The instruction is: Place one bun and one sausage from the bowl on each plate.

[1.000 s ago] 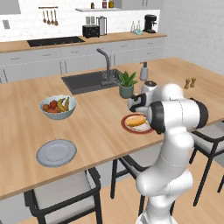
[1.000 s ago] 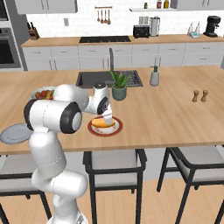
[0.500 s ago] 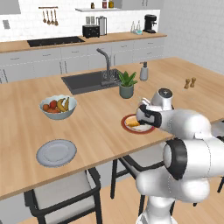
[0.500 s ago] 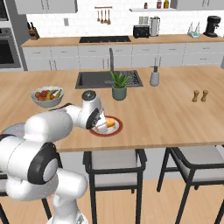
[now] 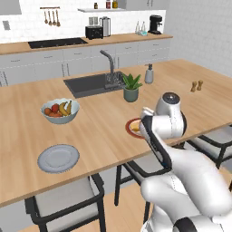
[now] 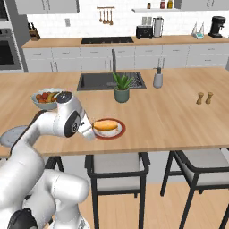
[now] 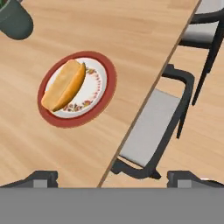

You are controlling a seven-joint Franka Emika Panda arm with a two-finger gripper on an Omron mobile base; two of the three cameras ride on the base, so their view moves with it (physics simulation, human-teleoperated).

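A long golden bun (image 7: 64, 84) lies on the white plate with the red-brown rim (image 7: 109, 83), near the counter's front edge. My gripper (image 7: 113, 179) is open and holds nothing, hanging back from that plate above the counter's edge, with both dark fingertips (image 7: 41, 178) low in the hand view. In the right base view the same bun (image 6: 105, 125) and plate (image 6: 120, 131) lie just right of my wrist. The plain pale grey plate (image 5: 58, 157) sits bare at the front left. The wooden bowl is out of view, and I cannot make out a sausage.
A pale bowl of fruit (image 5: 60, 110) stands left of the sink (image 5: 90, 84). A potted plant (image 5: 131, 87) is just behind the rimmed plate. A soap bottle (image 5: 149, 74) and salt and pepper shakers (image 5: 196, 85) stand further right. Dark chairs (image 7: 151, 127) line the counter's front edge.
My hand has drawn back from over the rimmed plate toward the counter's edge. The bun stays on the plate. The jaws stand a little wider.
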